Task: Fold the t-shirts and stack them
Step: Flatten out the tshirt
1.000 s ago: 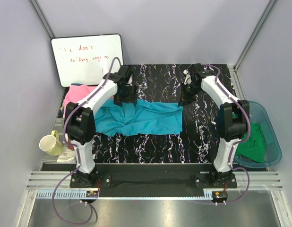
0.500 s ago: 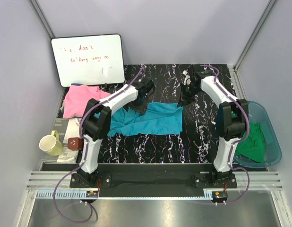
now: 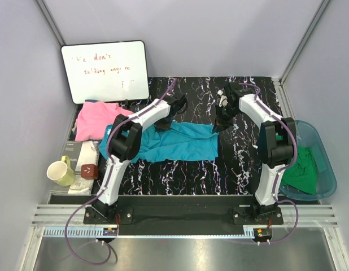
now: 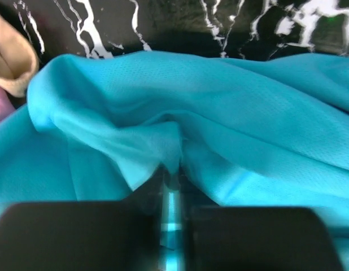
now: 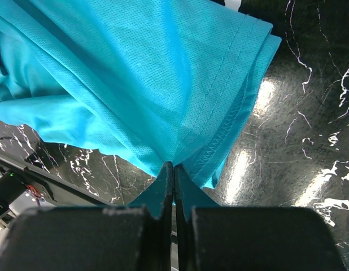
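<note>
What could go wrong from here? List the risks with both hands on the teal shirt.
1. The right hand pinches only the hem edge of the teal t-shirt, so the cloth may slip out under a pull.
2. The left hand is shut on a bunched ridge of cloth, not a clean edge, so the fold may come out wrinkled.
3. The tan cloth lies right beside the shirt's end and might get dragged along.

One teal t-shirt [image 3: 186,144], one pink t-shirt [image 3: 95,116], one mug [image 3: 60,171], one tub [image 3: 328,169]
</note>
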Controlling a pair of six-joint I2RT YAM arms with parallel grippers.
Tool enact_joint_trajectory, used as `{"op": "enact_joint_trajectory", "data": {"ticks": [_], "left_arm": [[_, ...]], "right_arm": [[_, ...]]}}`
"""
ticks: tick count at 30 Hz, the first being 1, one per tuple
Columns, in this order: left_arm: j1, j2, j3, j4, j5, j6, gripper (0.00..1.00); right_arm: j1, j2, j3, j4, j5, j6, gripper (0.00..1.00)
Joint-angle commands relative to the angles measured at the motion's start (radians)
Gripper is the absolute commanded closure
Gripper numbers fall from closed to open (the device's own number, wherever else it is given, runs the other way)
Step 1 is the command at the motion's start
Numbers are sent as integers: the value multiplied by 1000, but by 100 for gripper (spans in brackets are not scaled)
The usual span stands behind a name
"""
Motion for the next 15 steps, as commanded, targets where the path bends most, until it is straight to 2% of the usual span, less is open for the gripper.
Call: {"op": "enact_joint_trajectory", "data": {"ticks": [1,7,11,15], "left_arm": [[27,8,45,-37,-69,-22,100],[68,-175,44,-94,-139,-48,100],[123,-329,102,-135,-190,-68,100],[178,-412,183,-160,-225,-81,100]], "right_arm": [[0,-25,-3,15,-15,-35,100],[-15,-81,42,15,0,-29,100],[-26,-158,152,15,57,0,100],[-26,-232,253,29,112,0,100]]}}
